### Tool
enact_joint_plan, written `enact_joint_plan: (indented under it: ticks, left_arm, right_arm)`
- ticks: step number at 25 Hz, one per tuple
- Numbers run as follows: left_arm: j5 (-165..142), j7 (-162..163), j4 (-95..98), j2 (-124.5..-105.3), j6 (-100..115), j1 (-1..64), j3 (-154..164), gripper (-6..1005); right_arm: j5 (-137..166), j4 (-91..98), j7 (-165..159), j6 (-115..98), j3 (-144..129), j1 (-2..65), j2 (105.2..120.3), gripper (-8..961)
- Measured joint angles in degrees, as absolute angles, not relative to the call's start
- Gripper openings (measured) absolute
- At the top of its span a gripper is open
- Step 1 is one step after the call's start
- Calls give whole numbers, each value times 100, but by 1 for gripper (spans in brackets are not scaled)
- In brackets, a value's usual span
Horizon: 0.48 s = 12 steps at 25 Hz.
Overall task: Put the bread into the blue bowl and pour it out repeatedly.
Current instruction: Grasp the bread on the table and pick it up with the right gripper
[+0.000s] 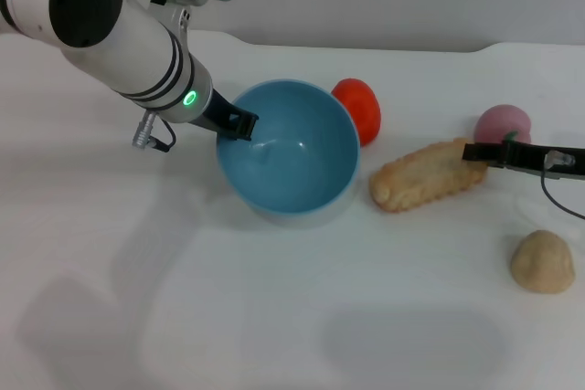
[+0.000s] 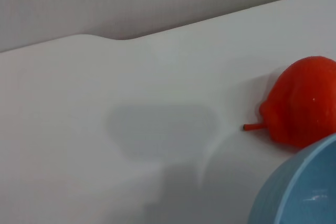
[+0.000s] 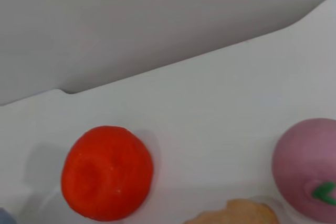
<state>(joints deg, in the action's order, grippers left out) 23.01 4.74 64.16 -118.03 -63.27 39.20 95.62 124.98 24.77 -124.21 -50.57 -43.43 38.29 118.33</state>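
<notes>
bowl: the blue bowl [image 1: 291,148] is sitting near the middle of the table [image 1: 274,317], open side up. Nothing inside.
bread: the bread [image 1: 428,175] is lying flat on the table, just right of the bowl, not touching it. So it's not in the bowl yet.
L claw: the left gripper [image 1: 239,123] is sitting at the bowl's left rim. It looks like it's pinching the rim, but I can't tell for sure if the fingers are together or apart.
R claw: the right gripper [image 1: 483,153] is coming in from the right and touching the bread's far right end. It looks like it's on the bread, but I can't tell if it's squeezing.
other stuff: a red fruit [image 1: 358,109] is sitting right behind the bowl. A pink fruit [image 1: 502,123] is just behind the R claw. A beige lump [image 1: 542,262] is near, on the right.
step now: prob. getting hold of the bread.
how to do it well: grab the bread tight, lift it high over the bowl's edge, then drop it in the middle. L claw should be keeping the bowl from sliding.
watch out: don't bump the pink fruit. A grip at the end may let the long bread droop.
</notes>
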Motion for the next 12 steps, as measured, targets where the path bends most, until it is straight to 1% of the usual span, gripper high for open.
enact_joint_plan:
  ticks: [12]
  left_arm:
    - [2327,397,6354,-11804,-6293,3966,9562,-1]
  right_arm:
    - [12501,2033,-12194,-4772,-4684,4029,11832,492]
